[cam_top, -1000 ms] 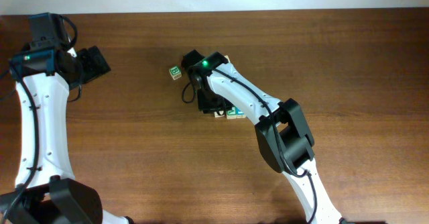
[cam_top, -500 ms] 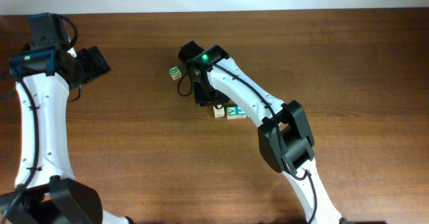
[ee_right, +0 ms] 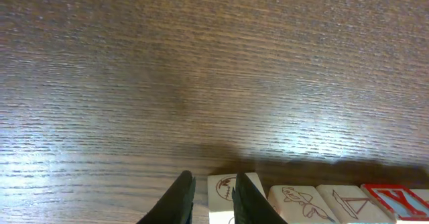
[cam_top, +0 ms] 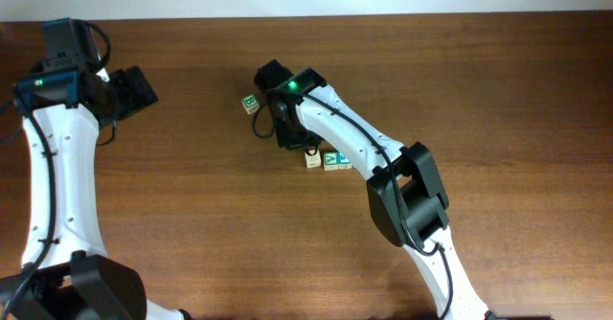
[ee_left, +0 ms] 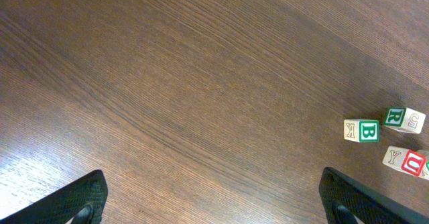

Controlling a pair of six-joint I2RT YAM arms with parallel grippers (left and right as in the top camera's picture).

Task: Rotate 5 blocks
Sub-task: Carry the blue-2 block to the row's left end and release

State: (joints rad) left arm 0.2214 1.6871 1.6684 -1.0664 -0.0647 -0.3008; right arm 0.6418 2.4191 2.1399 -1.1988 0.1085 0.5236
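Observation:
A row of blocks lies at mid-table, half under my right arm: a pale block (cam_top: 312,159), a green-letter block (cam_top: 331,159) and a blue edge (cam_top: 345,157). In the right wrist view the row reads as a pale block with a ball drawing (ee_right: 221,187), a fish block (ee_right: 301,200) and a triangle block (ee_right: 348,200). My right gripper (ee_right: 211,178) (cam_top: 284,133) hangs just left of the row's end. Its fingers are almost together and grip nothing; the right finger overlaps the ball block. My left gripper (ee_left: 214,200) is wide open over bare wood at far left.
A green "B" cube (cam_top: 251,102) (ee_left: 361,130) sits alone left of the right gripper. The left wrist view also shows a green "R" cube (ee_left: 404,119) and a red-faced cube (ee_left: 406,161). A red-faced cube (ee_right: 399,200) is in the row.
My right gripper has shifted up and left off the row, uncovering the pale end block, and its jaws have narrowed. The left arm has not moved.

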